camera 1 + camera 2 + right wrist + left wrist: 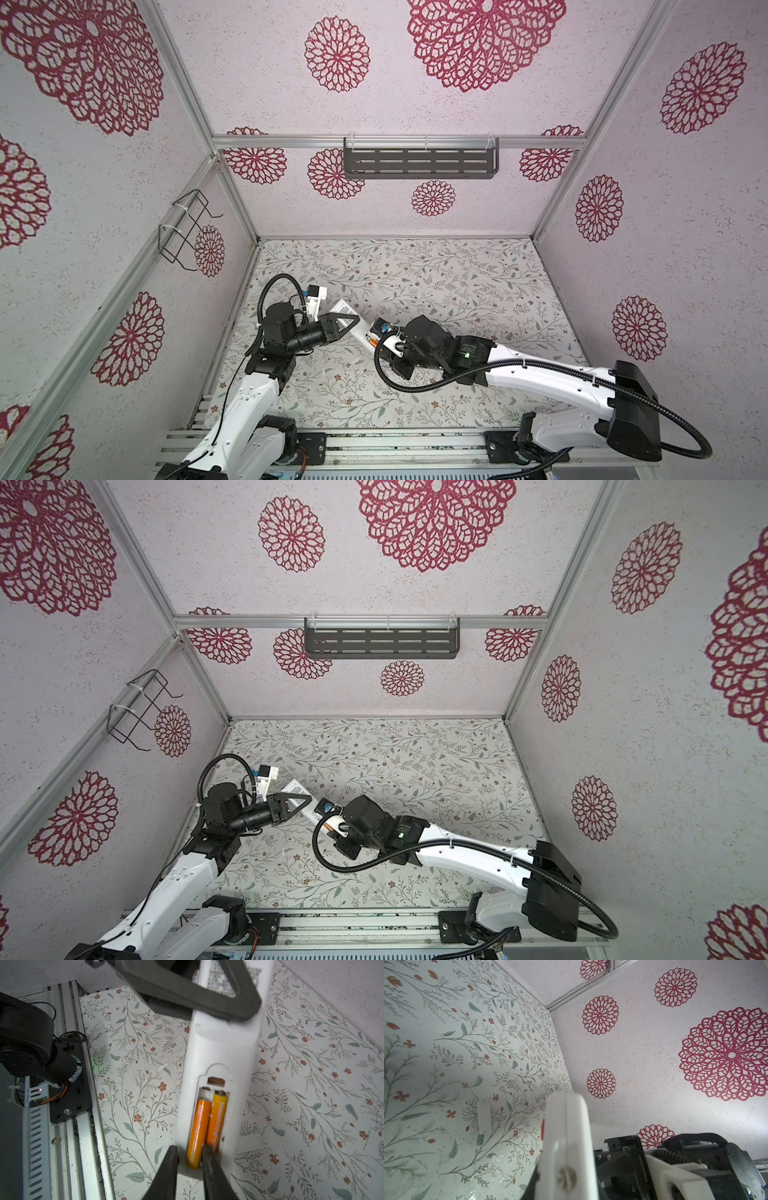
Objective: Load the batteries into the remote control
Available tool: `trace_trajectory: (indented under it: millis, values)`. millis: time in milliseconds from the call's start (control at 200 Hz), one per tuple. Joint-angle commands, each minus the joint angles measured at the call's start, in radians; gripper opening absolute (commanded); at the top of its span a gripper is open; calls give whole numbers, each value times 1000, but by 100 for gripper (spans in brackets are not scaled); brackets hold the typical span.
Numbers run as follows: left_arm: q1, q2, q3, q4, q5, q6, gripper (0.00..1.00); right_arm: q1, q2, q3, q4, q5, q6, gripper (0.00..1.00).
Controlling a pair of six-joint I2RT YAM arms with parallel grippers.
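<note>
- The right gripper [189,1147] stands narrow. Its two dark fingertips [212,1169] sit on either side of the near end of one of the batteries [197,1130]. Whether they actually pinch it cannot be told.
- That battery is a thin orange cylinder with pale print running down its side. Its small pale nub stops a little short of the brown contact [216,1081] at the far end of the bay.
- The second battery [217,1118] is a more yellow orange and lies just beside the first, parallel to it. Its tip is up at the metal contact.
- Both lie in the open compartment [225,1076] cut into the plain white back of the remote control [220,1047], at the end nearest the right gripper.
- The remote control is a long slim white bar, turned back-up, with a printed label [343,310] near its far end.
- The left gripper [351,322] is clamped on the remote control near its far, labelled end. One dark triangular finger [197,997] lies across the white back.
- In both top views the remote control slants across the left half of the flowered table [457,291], between the two arms.
- A small flat white piece [248,1144] lies on the table just beside the battery end of the remote control.
</note>
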Motion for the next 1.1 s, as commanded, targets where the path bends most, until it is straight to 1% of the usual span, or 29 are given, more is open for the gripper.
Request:
trace_trajectory:
  millis: [0, 175, 305, 446, 756, 1006, 1092]
  values:
    - [5, -24, 45, 22, 19, -3, 0, 6, 7, 22, -28, 46, 18, 19]
    - [5, -30, 49, -2, 11, 10, 0, 6, -11, 19, -21, 79, 23, 13]
    - [6, -38, 53, -20, 3, 20, 0, 6, -49, -10, 17, 95, 33, 10]
    - [9, -42, 53, -20, 3, 21, 0, 7, -87, -44, 71, 88, 42, 9]
    - [28, -47, 46, -3, 15, 7, 0, 6, -114, -63, 145, 95, 50, 9]
    - [40, -44, 32, 61, 42, -36, 0, 6, -80, -56, 238, 100, 71, 9]
    - [49, -44, 21, 103, 59, -68, 0, 6, -65, -55, 255, 104, 75, 9]
